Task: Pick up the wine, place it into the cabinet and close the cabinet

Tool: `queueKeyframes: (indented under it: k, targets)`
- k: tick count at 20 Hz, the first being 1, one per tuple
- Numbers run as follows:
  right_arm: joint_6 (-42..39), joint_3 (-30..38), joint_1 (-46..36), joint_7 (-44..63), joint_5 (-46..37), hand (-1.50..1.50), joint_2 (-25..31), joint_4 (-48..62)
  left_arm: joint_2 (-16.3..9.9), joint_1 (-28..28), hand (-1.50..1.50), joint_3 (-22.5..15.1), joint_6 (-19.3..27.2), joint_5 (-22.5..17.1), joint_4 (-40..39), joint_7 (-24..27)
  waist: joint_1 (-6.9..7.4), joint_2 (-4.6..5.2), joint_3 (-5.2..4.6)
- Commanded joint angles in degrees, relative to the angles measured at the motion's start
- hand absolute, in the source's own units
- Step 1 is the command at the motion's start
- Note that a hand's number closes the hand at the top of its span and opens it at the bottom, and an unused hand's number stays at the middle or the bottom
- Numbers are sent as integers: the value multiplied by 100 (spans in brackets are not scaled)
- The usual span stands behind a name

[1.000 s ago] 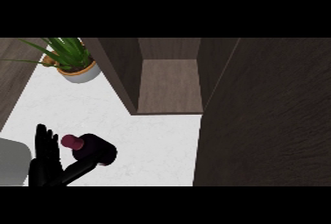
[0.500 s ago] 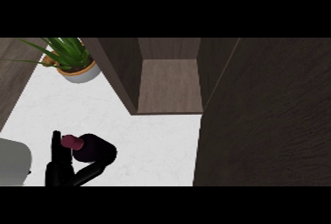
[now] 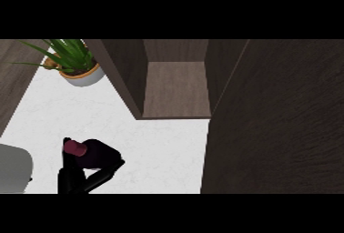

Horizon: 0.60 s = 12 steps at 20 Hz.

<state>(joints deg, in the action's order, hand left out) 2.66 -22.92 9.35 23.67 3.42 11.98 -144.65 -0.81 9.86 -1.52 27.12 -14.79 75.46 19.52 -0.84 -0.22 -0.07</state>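
The wine bottle (image 3: 101, 157), dark with a maroon cap, stands on the white counter at the lower left. My left hand (image 3: 73, 175) comes up from the bottom edge and is shut on the bottle, with fingers along its left side and the thumb under its right side. Much of the bottle's body is in view. The cabinet (image 3: 176, 88) stands open at the upper middle with a bare wooden shelf inside. Its open door (image 3: 282, 127) fills the right side. My right hand is not in sight.
A potted green plant (image 3: 75, 63) sits at the counter's far left corner. A grey rounded shape (image 3: 13, 168) shows at the left edge beside my hand. White counter (image 3: 161, 145) lies between the bottle and the cabinet's opening.
The straight fingers that stood left of the bottle have moved right and closed against it. The thumb has curled in under it. The bottle has hardly shifted.
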Motion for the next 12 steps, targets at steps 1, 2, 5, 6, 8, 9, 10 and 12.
queueKeyframes:
  k: [1,2,5,6,8,9,10,12]
  targets:
    - [91,-194,337,625,5,-150,114,-1361,77,44,-150,36,-215,-654,-457,775,16,-2,-5]
    - [58,24,224,661,172,-150,183,-1428,78,105,-150,2,-161,-789,-445,817,24,-1,-4]
    - [32,-22,462,436,161,-150,174,-1386,79,-58,-150,-27,-212,-1119,-652,1182,8,-4,-1]
    - [-75,206,501,418,409,-150,276,-1413,56,-184,-150,293,-380,-940,-428,604,17,1,7]
    - [-157,388,558,204,554,-150,303,-1243,80,-215,-150,87,-370,-1532,-863,1386,9,6,4]
    - [-144,229,603,145,412,-150,260,-1282,80,-541,-150,368,-467,-1571,-1017,1263,-17,4,2]
    - [3,217,396,570,480,-150,220,-1441,80,-183,-150,-20,-569,-1876,-1016,1645,9,0,-6]
    - [-59,-63,584,338,128,-150,171,-1235,81,-604,-150,251,-526,-1802,-1112,1351,11,5,3]
